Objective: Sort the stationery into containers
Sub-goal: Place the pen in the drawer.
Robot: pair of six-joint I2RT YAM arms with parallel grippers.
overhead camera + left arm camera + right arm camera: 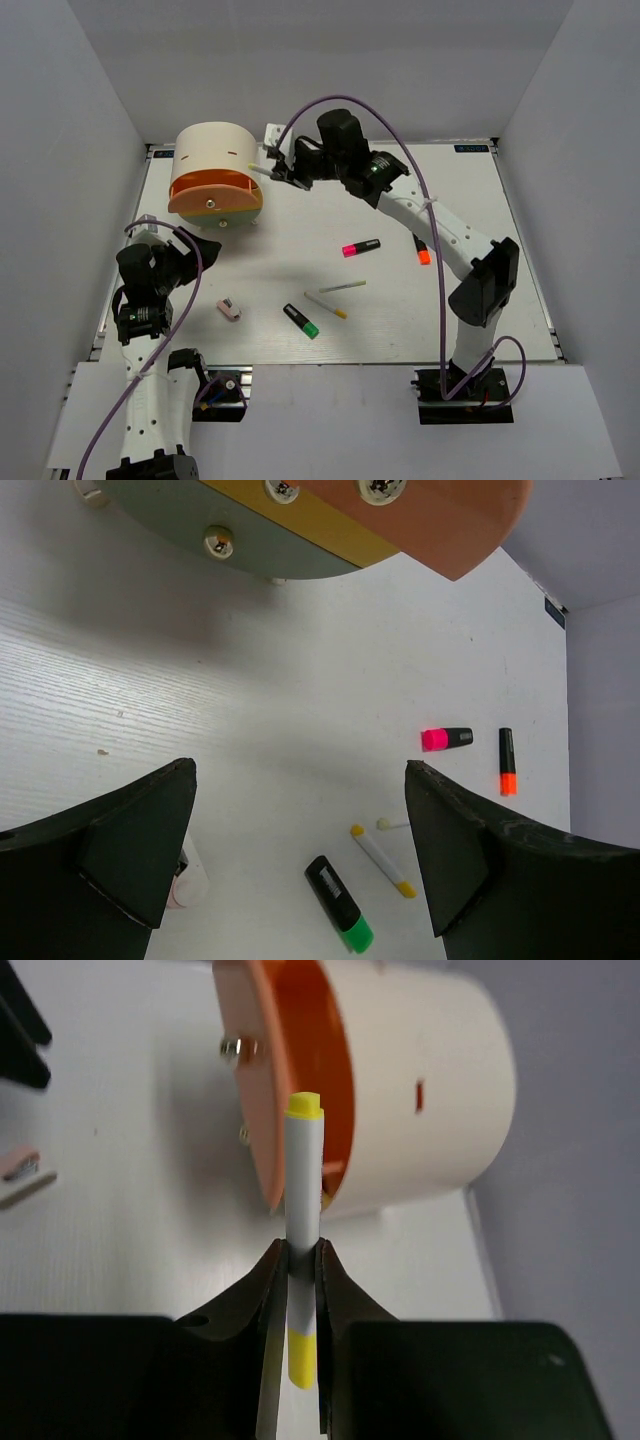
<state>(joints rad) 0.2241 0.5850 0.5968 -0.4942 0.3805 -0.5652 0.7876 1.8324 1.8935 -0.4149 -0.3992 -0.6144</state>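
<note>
White table (470, 190) boxed in by plain grey walls (80, 110), with two robot arms mounted at its near edge. At the far left corner stands a cream, drum-shaped desk organizer (212, 152), far bigger than anything else on the surface. Its orange drawer (214, 194) is swung out toward the arms, so its hollow is open to be filled. A yellow drawer (300, 528) sits just beneath it, less far out. Each has a small metal knob.

The right arm reaches across to the organizer. The right gripper (302, 1258) has its fingers clamped on a thin white pen (303, 1160) with yellow ends. It grips the pen towards the rear, so the free end sticks out ahead. From the wrist view that tip lines up with the orange drawer's open mouth, near the rim but, as far as I can tell, not yet inside. The hold looks chosen so the pen can drop lengthwise into the drawer.

The left gripper (300, 815) hovers well above the table in front of the organizer. Its fingers are spread wide apart with nothing between them, seemingly waiting its turn.

The rest of the stationery lies flat on the table:
- a second pen (342, 287) and a third pen (326, 305), close together in the middle
- a green-capped highlighter (301, 321) just beside them
- a pink-capped highlighter (361, 247) further back
- an orange-capped highlighter (421, 250) partly hidden by the right arm
- a small white-pink eraser (229, 310) nearer the left arm

By my judgement the sorting is at an early stage.
</note>
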